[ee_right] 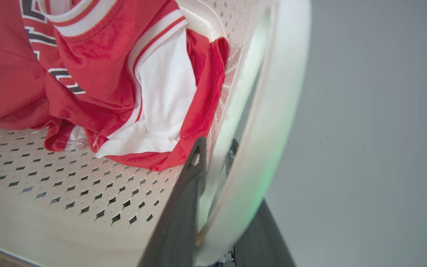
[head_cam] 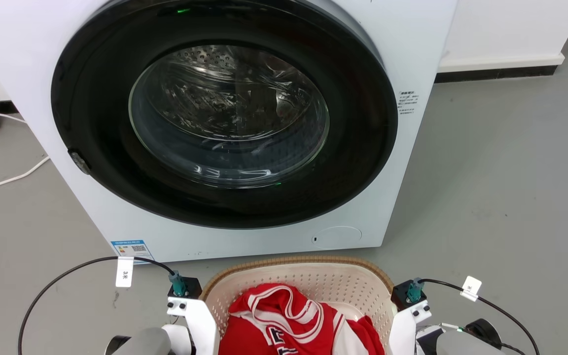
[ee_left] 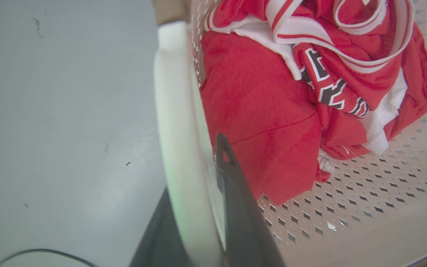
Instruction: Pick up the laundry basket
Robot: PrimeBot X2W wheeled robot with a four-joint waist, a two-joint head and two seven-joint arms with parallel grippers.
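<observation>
Two grippers: the left gripper (ee_left: 195, 167) and the right gripper (ee_right: 228, 174) each pinch one white side handle (ee_left: 174, 111) between two dark fingers (ee_left: 235, 207). We see one laundry basket (head_cam: 313, 281), cream, perforated, tan-rimmed, holding one red-and-white jersey (head_cam: 274, 320). The head view adds one washing machine (head_cam: 215, 241) just beyond it.

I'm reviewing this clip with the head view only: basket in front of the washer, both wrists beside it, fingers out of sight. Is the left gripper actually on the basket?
Observer: Yes. In its wrist view the left gripper straddles the laundry basket at its white left handle, one finger inside the wall, one outside.
Reviewer: And the right?
Observer: Likewise. The right gripper pinches the right handle, with fingers on both faces.
Reviewer: What's beneath the red jersey?
Observer: Some white fabric folded into it, lying on the perforated floor.
</observation>
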